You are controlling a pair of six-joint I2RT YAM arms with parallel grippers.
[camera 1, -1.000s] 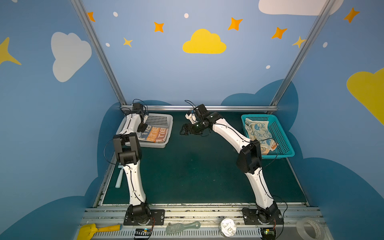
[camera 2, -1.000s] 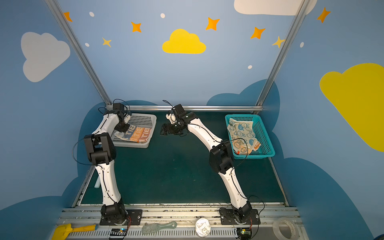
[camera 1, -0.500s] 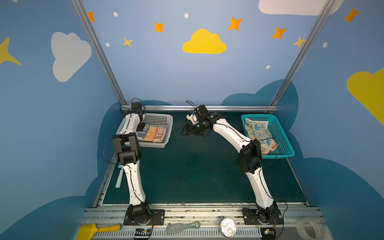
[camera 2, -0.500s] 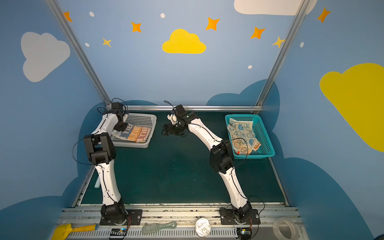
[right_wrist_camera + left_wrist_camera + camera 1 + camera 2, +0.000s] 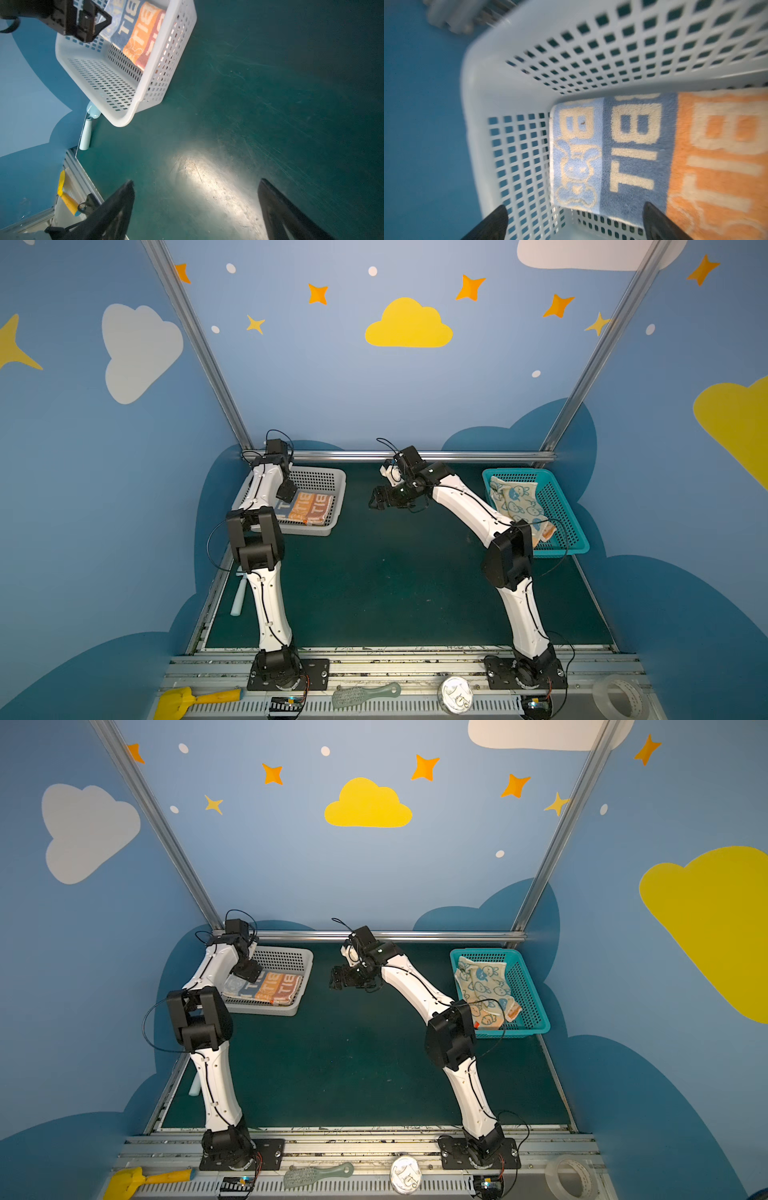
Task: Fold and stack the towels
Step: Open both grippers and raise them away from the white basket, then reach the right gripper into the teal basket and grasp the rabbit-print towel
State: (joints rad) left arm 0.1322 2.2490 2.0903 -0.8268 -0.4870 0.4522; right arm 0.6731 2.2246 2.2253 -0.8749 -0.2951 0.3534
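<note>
A folded striped towel (image 5: 309,508) (image 5: 272,988) (image 5: 654,155) (image 5: 137,37) with "BIT" lettering and a rabbit lies flat in the white basket (image 5: 307,531) (image 5: 266,1009) (image 5: 477,104) (image 5: 135,104). My left gripper (image 5: 286,491) (image 5: 248,971) (image 5: 574,209) hovers open just above the towel's near-left corner, holding nothing. My right gripper (image 5: 376,502) (image 5: 336,982) (image 5: 195,182) hangs open and empty over bare green mat right of that basket. A crumpled cream towel with blue rabbits (image 5: 515,499) (image 5: 482,986) lies in the teal basket (image 5: 577,539) (image 5: 536,1023), with an orange edge beneath.
A pale handled tool (image 5: 237,601) (image 5: 85,135) lies at the mat's left edge. On the front rail sit a yellow scoop (image 5: 195,699), a brush (image 5: 365,693), a round tin (image 5: 456,695) and a tape roll (image 5: 619,695).
My left gripper has opened and let go of the striped towel, which now lies in the white basket. The right arm has barely moved.
</note>
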